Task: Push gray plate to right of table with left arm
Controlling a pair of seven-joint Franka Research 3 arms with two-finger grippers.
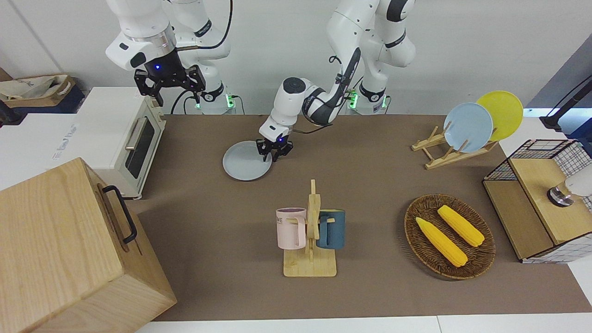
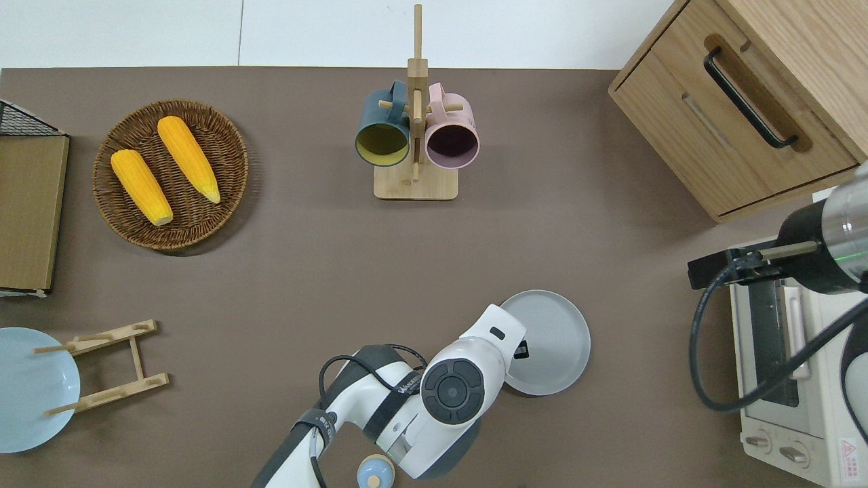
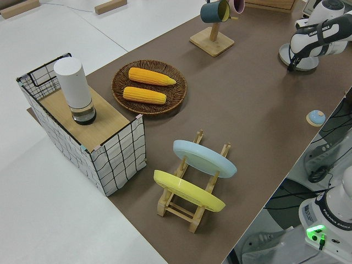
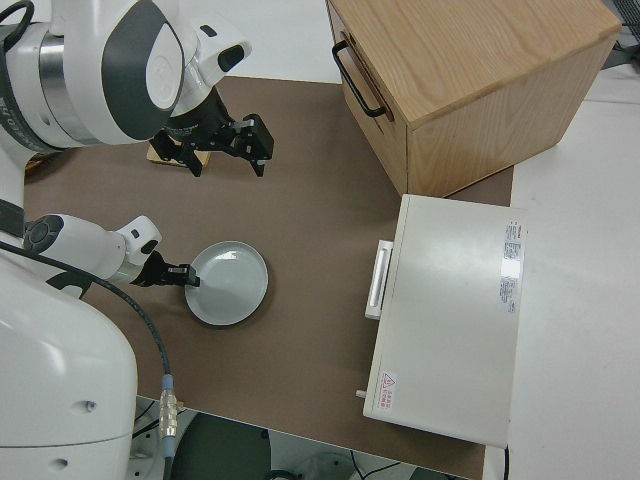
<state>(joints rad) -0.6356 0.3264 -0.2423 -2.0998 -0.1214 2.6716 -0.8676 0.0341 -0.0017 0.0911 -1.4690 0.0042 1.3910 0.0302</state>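
Observation:
The gray plate (image 1: 245, 167) (image 2: 556, 335) (image 4: 232, 285) lies flat on the brown table (image 1: 208, 222), near the robots' edge and between the middle and the right arm's end. My left gripper (image 1: 272, 157) (image 4: 190, 277) is low over the plate's rim on the side toward the left arm's end. Its fingers stand a little apart and hold nothing. In the overhead view the arm hides most of it; a black part (image 2: 521, 350) shows over the plate. The right arm is parked with its gripper (image 1: 179, 95) open.
A white toaster oven (image 1: 125, 138) and a wooden cabinet (image 1: 69, 249) stand at the right arm's end. A mug rack (image 1: 311, 231) stands mid-table, farther from the robots. A corn basket (image 1: 416, 217) and a plate rack (image 1: 444, 152) are toward the left arm's end.

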